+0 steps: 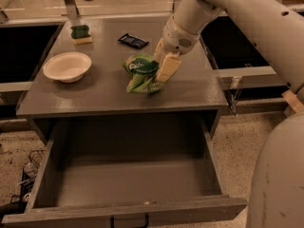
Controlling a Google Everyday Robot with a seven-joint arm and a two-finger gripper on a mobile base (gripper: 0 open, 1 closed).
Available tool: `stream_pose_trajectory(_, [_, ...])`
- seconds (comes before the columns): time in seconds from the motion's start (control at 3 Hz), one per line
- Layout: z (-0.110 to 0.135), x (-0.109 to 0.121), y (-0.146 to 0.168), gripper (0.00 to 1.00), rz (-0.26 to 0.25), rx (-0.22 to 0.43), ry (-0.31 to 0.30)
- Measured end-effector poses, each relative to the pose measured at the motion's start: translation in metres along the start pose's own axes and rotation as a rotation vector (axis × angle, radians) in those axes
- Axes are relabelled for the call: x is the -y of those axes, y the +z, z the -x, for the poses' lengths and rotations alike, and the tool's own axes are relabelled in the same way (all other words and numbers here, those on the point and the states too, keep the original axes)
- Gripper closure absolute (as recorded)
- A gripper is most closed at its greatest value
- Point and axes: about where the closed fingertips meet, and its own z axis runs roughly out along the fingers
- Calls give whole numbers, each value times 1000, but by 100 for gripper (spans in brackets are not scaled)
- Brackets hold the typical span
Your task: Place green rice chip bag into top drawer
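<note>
Gripper (160,76) at one green rice chip bag (139,69)

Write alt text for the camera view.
The arm's gripper touches the green chip bag in the middle of a grey table, above the pulled-open drawer. A white bowl, a sponge and a black wrapper also lie on the table.

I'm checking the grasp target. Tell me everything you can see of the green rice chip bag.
The green rice chip bag is a crumpled light-green foil pouch with a darker round patch bearing white lettering. It sits near the middle of the grey tabletop, above the open top drawer, not in it. The gripper is against its right edge in the view.
</note>
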Motion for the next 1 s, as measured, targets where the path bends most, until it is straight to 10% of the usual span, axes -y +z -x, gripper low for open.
stream_pose_trajectory(0.33, [0,0,0,96,0,0,0])
stream_pose_trajectory(1.0, [3,0,-4,100,-7,1,1])
